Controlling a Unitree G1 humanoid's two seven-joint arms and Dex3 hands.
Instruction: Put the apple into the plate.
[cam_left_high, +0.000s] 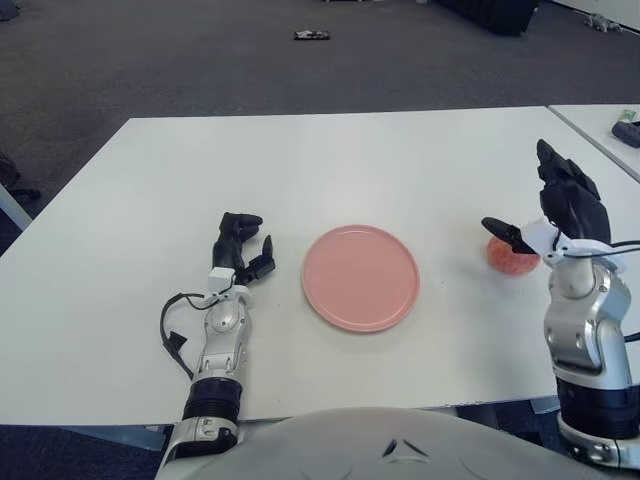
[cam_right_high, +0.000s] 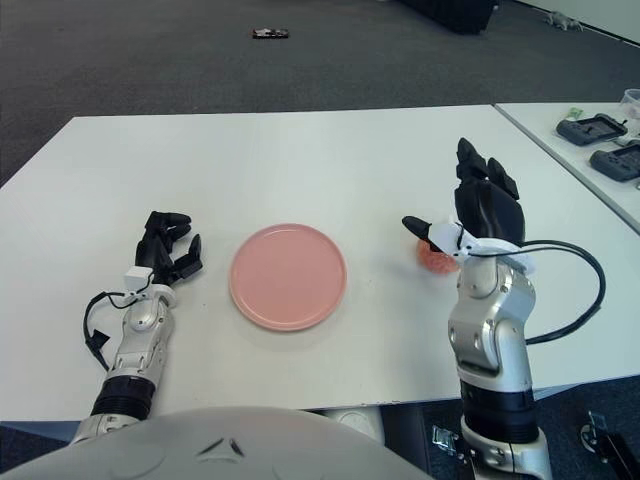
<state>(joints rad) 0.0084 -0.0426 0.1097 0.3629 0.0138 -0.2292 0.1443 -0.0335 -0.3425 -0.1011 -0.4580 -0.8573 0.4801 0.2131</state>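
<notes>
The right hand (cam_left_high: 545, 215) is held spread, empty, over the apple (cam_left_high: 508, 254) at the plate's (cam_left_high: 361, 277) 3 o'clock; the left hand (cam_left_high: 240, 247), loosely curled, is seen at 9 o'clock.

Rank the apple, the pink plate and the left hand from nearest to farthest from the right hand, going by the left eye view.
1. Apple: right beside the right hand, just under its open fingers, not grasped.
2. Pink plate: mid-table, to that hand's left.
3. Left hand: farthest, beyond the plate's left edge, idle.
</notes>
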